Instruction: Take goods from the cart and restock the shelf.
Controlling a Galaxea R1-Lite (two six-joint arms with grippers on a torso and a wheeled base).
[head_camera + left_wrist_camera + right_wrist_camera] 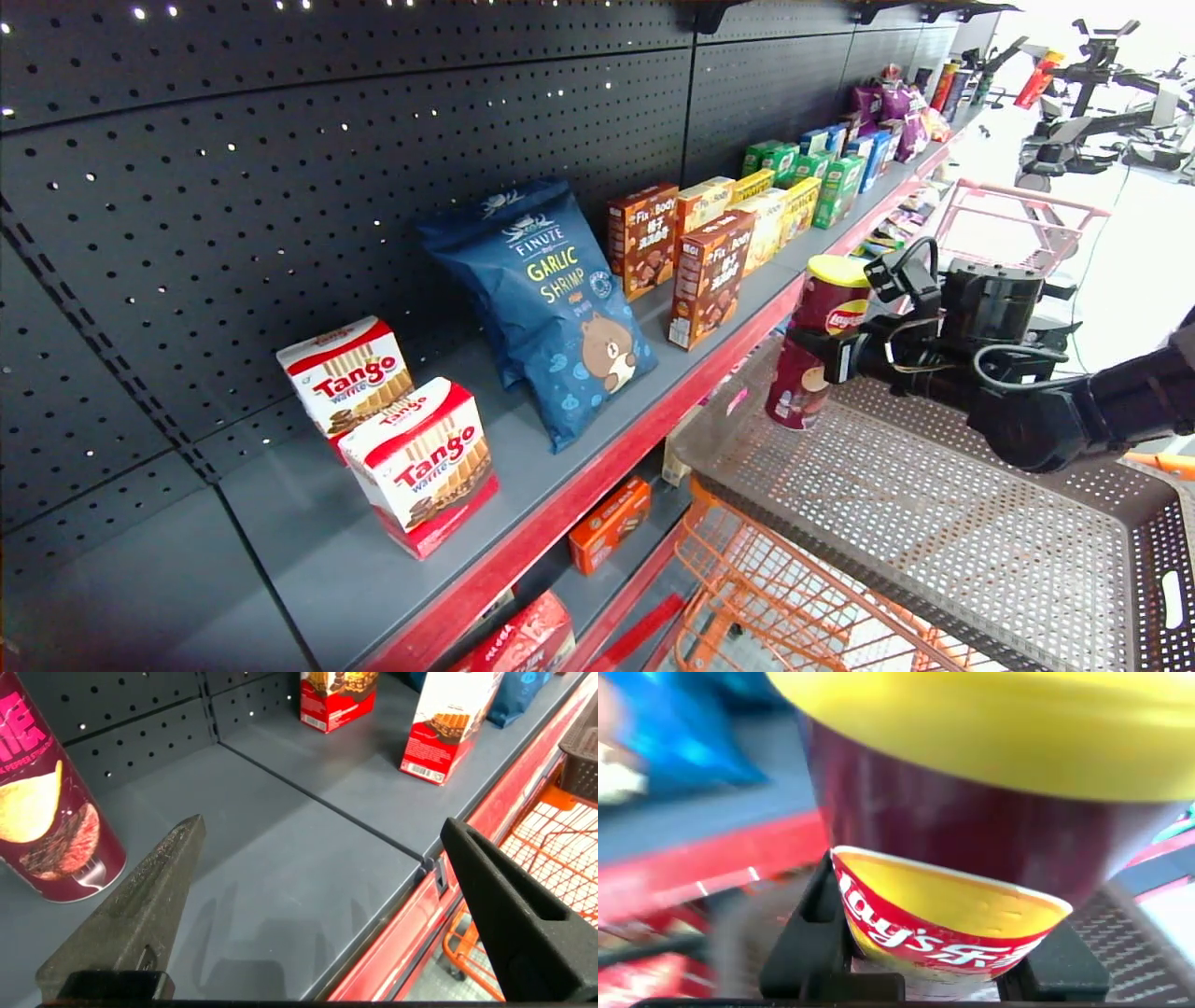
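A maroon chips can (828, 313) with a yellow lid stands slightly tilted over the far corner of the cart's perforated tray (934, 504), close to the shelf's red edge. My right gripper (814, 357) is shut on its middle; the right wrist view shows the can (971, 831) between the dark fingers (811, 943). My left gripper (327, 933) hangs open above a bare stretch of grey shelf (280, 849), holding nothing. A second maroon chips can (47, 812) stands on that shelf beside one of its fingers (140, 915).
Along the shelf (308, 532) stand two Tango wafer boxes (420, 462), a blue garlic shrimp bag (551, 299) and brown boxes (708, 275), then several more boxes. The orange cart basket (747, 597) sits below the tray. A pink cart (1018, 219) stands farther off.
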